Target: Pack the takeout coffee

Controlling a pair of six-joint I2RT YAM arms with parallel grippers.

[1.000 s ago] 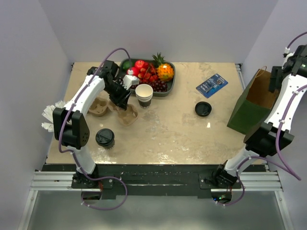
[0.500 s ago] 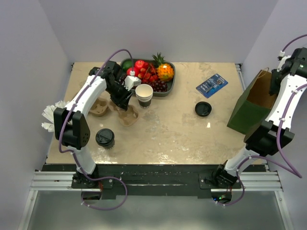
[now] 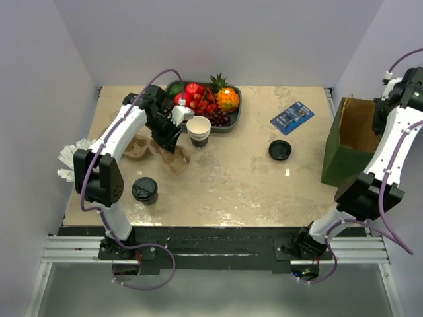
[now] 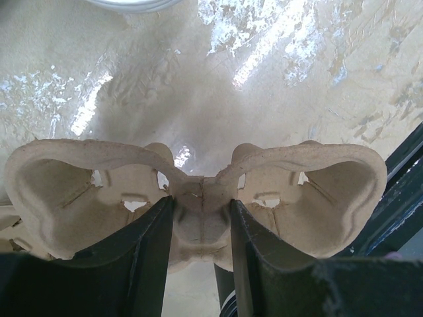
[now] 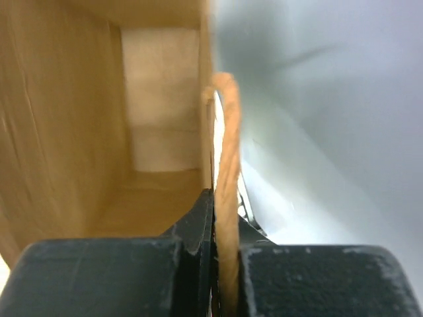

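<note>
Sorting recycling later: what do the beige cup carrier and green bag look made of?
Beige moulded cup carrier: likely pressed paper pulp, matte, fuzzy edges. Green bag with brown inside: probably kraft paper, matte, creased; its twisted tan handle looks like paper cord.

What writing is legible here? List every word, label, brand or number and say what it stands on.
No text can be read in any view.
blue packet: carries print, too small to read.
takeout coffee, loose black lid, white cups, paper bag, pulp carrier: no text shows.
</note>
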